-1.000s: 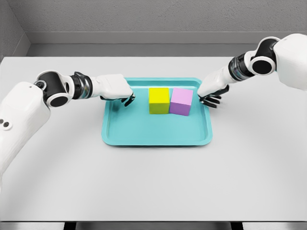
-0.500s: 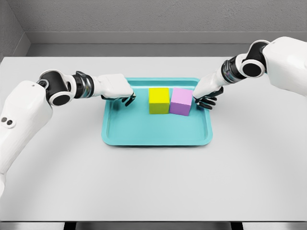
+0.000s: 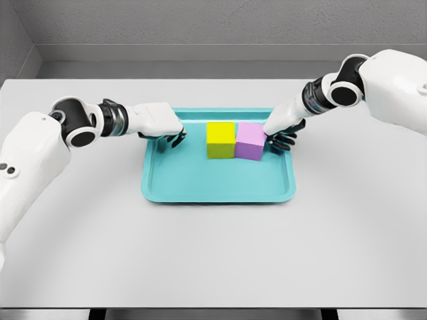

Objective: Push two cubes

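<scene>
Two cubes sit side by side in the far half of a teal tray (image 3: 200,190), and I describe the scene from my left across to my right. At the far left my left arm (image 3: 40,147) comes in over the grey table (image 3: 213,260) and reaches toward the tray's far left corner. My left robot hand (image 3: 167,128) is over that corner, palm down, with its dark fingers (image 3: 177,140) curled under just inside the rim; it holds nothing, and a stretch of bare tray floor separates it from the nearest cube. Next comes the yellow cube (image 3: 221,139), standing flat on the tray floor. Its right face is touching, or all but touching, the left face of the pink cube (image 3: 251,141), which stands at about the same depth in the tray. Beyond that, my right robot hand (image 3: 280,133) is just beside the pink cube's right face, its white back angled down toward the tray's far right corner and its dark fingertips (image 3: 283,142) bent underneath. It seems to be pressing against the cube's upper right edge, though I cannot tell for certain whether they truly touch. It grips nothing. My right arm (image 3: 373,83) stretches away to the upper right.
</scene>
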You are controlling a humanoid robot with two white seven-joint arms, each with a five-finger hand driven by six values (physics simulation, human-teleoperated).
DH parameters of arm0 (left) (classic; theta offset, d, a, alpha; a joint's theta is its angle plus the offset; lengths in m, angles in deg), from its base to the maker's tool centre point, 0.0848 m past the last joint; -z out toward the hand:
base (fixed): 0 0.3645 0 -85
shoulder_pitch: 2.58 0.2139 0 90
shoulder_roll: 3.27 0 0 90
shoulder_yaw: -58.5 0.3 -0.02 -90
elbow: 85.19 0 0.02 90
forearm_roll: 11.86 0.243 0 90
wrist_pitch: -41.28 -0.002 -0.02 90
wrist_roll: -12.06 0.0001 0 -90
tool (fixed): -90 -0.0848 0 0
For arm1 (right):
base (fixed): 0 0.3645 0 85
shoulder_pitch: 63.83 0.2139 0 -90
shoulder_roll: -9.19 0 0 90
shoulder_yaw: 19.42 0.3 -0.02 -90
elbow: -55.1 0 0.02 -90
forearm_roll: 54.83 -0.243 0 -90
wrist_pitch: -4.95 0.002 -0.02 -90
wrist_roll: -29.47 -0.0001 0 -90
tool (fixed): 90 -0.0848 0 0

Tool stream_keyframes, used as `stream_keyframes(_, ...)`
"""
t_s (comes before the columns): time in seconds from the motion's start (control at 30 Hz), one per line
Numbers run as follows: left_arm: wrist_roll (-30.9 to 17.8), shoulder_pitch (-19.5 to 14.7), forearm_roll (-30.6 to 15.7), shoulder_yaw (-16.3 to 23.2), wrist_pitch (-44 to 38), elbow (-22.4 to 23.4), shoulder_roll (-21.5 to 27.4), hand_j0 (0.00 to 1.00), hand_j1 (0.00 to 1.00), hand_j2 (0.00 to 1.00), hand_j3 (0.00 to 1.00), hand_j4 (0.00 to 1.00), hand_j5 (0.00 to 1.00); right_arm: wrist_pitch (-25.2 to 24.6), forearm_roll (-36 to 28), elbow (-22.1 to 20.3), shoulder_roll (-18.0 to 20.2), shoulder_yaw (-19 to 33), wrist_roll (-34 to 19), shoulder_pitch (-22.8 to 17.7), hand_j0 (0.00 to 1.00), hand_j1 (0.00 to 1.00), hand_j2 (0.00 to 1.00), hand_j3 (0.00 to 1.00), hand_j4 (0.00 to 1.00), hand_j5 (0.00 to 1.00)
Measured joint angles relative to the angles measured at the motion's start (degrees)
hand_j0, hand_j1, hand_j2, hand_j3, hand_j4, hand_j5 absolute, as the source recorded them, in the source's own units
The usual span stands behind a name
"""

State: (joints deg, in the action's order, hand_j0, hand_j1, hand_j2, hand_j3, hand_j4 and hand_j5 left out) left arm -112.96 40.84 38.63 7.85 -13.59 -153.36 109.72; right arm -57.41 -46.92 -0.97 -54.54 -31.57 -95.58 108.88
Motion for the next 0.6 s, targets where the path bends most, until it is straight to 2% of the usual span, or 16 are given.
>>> stream_keyframes(0.6, 0.0, -0.2, -0.5, -0.1, 0.0, 0.5, 0.3, 0.35, 0.35, 0.35, 0.35, 0.35, 0.35, -1.2, 1.7, -0.2, -1.7, 0.2, -0.2, 0.3, 0.12, 0.12, 0.12, 0.12, 0.12, 0.12)
